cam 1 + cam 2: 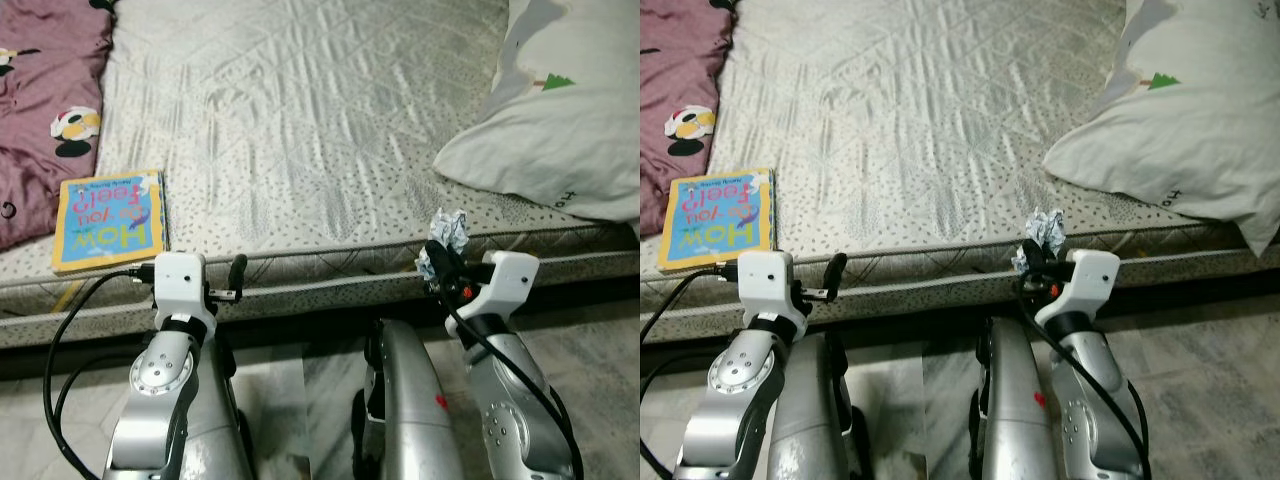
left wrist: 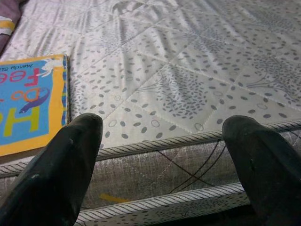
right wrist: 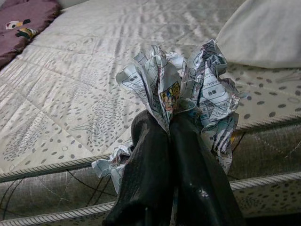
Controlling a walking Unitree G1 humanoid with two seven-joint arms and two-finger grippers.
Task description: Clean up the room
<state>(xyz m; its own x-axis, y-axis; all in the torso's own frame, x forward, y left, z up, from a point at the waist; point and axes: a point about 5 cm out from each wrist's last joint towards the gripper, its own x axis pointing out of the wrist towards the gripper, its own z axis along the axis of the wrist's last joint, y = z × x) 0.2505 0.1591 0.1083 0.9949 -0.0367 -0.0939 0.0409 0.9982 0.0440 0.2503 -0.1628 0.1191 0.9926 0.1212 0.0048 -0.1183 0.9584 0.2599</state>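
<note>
At lower right, right gripper [image 1: 440, 262] pinches crumpled paper [image 3: 181, 94] at mattress [image 1: 320, 120] edge; left gripper [image 2: 164, 155], spread wide and empty, sits nearer book [image 1: 110, 220] at left.

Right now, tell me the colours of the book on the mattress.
The book has a blue cover with an orange-yellow border and yellow lettering, clearest in the left eye view.

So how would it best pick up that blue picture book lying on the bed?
Probably by the book's near edge, which lies flat right at the mattress border. The open left gripper is closest and could come in level from the bedside, one finger over the cover, one sliding under.
</note>
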